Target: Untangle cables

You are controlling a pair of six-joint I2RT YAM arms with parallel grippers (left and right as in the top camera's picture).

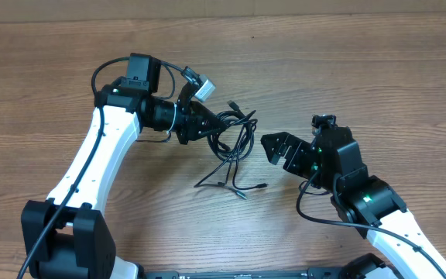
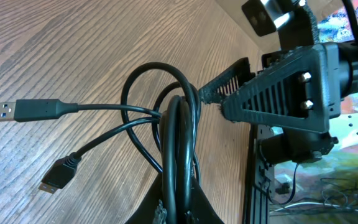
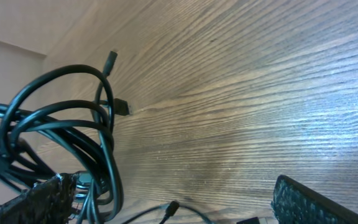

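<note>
The cables (image 1: 235, 139) are a tangle of thin black cords at the table's middle, with loose ends trailing toward the front. My left gripper (image 1: 206, 126) is shut on the bundle's left side. In the left wrist view the cords (image 2: 166, 118) loop out from between the fingers (image 2: 182, 211), and a USB plug (image 2: 17, 111) and a smaller plug (image 2: 58, 177) hang above the wood. My right gripper (image 1: 269, 147) is open just right of the tangle. In the right wrist view its left finger sits against the loops (image 3: 61, 137), and a plug end (image 3: 169, 208) lies between the fingers (image 3: 179, 208).
The table (image 1: 378, 70) is bare brown wood. The right arm's own thicker black cable (image 1: 316, 213) loops on the table at the front right. The left arm's white link (image 1: 91, 163) crosses the left side.
</note>
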